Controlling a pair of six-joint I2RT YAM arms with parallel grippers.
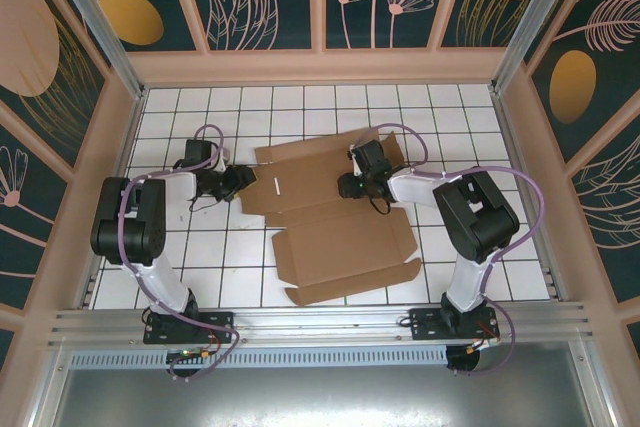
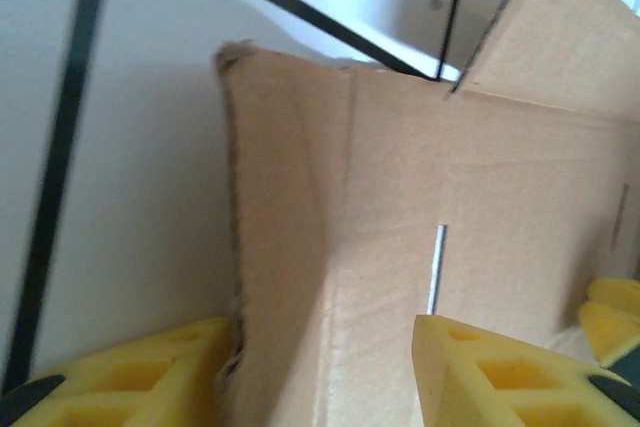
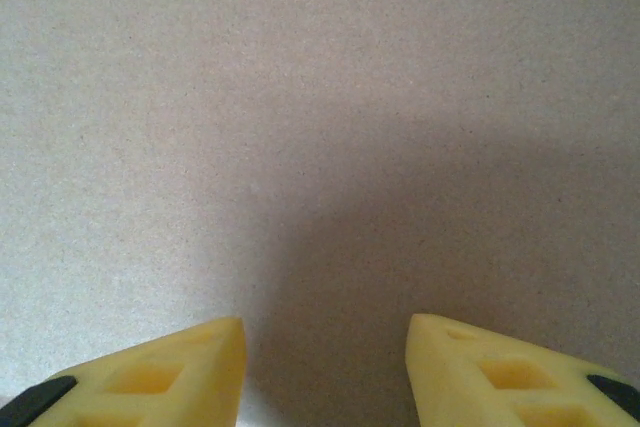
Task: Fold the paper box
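With the paper box [image 1: 340,247] lying mostly flat at mid-frame, my left gripper [image 2: 325,337] straddles its left flap, jaws apart, not clamped; my right gripper [image 3: 325,332] hovers unclenched over the panel; I'd pin there, then lift along the crease.

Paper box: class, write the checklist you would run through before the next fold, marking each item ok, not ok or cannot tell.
1. Box lies unfolded on the table, flaps free: ok.
2. Left gripper lined up with the box's left edge: ok, the edge stands between its fingers.
3. Left gripper closed on that edge: not ok, the fingers are apart with a wide gap.
4. Right gripper over a box panel: ok, open and facing bare cardboard.
5. Right fingertips pressing on the cardboard: cannot tell.
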